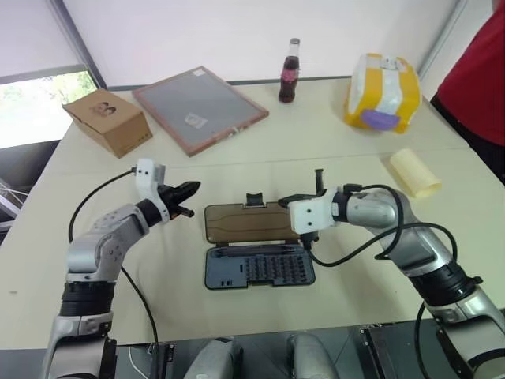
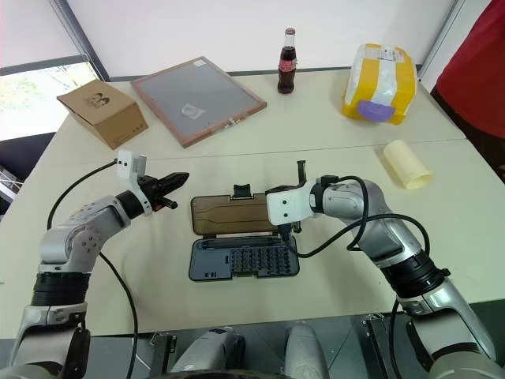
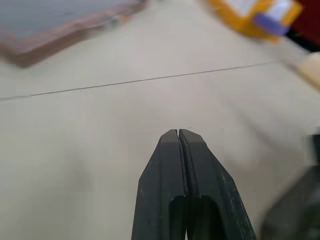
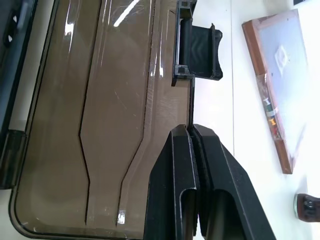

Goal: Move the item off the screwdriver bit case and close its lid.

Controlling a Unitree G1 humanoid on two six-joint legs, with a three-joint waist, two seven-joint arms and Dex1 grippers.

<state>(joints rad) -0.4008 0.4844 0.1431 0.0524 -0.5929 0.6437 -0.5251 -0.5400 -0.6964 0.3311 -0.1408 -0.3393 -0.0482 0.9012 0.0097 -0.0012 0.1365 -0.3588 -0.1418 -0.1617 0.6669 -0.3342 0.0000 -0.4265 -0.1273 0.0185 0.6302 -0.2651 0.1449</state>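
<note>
Note the item (image 1: 416, 173) already off the case, lying on its side on the table (image 1: 237, 162) well to the right, near the edge. Could roll further if the table gets jolted, being round, though nothing touches it.

See the screwdriver bit case (image 1: 260, 267) open at centre, bits exposed in rows, with the lid (image 1: 248, 222) folded flat on the table beyond it and the latch tab (image 1: 254, 200) standing up at its far edge. Leaves 1 step, by this look: swinging the lid over.

Find the right gripper (image 4: 190, 127) with fingers pressed together, tips at the lid's far rim just beside the latch tab. Cannot tell whether the thin rim is pinched or merely touched. Risks slipping off the smooth plastic on the lift, letting the lid fall back. Might also drag or tip the light case instead of hinging it, spilling bits. May stop short of latching if not pressed down at the tab.

Find the left gripper (image 1: 189, 189) likewise closed on nothing, in the air just left of the lid. Could knock the lid or the other arm if brought in carelessly.

Ignore the pink-framed board (image 1: 200, 106) and bottle (image 1: 290, 72), well clear behind.
</note>
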